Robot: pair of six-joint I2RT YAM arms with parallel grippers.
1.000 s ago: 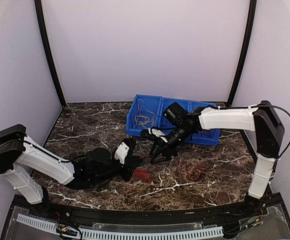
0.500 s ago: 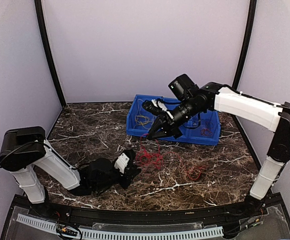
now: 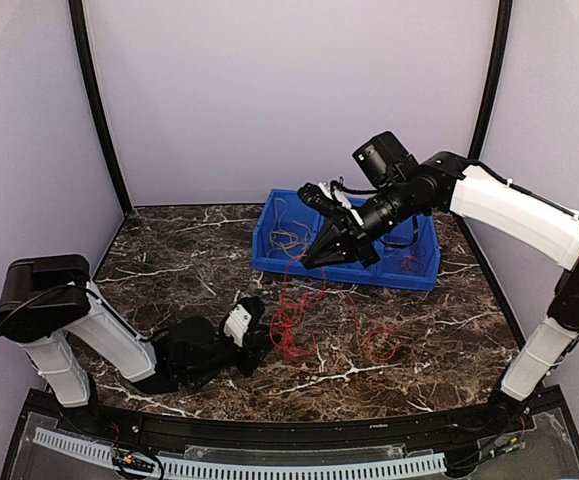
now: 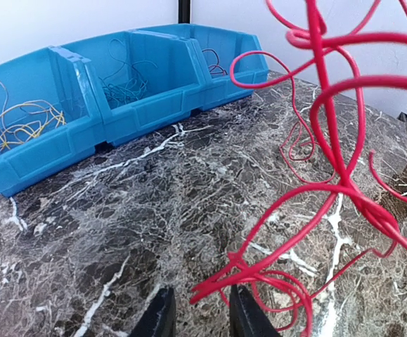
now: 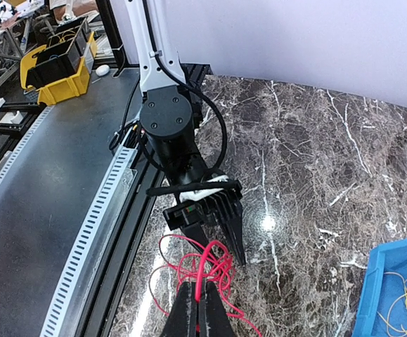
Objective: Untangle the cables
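Marble worktop (image 3: pixel 169 262): we see right end effector (image 3: pixel 310 261) clenched on red cables (image 3: pixel 289 322), raised nr far edge. Left end effector (image 3: pixel 260 337) low nr near edge; can't tell its grip.

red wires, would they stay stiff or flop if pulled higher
Probably floppy: the red wires hang in loose loops below the right fingers. Likely very light, since a thin pinch lifts the bunch. They may snag rather than slide free, as strands cross at a knot.

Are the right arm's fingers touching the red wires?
Touching. The right wrist view shows the right fingers closed on a strand of the red wires, with no gap between them.
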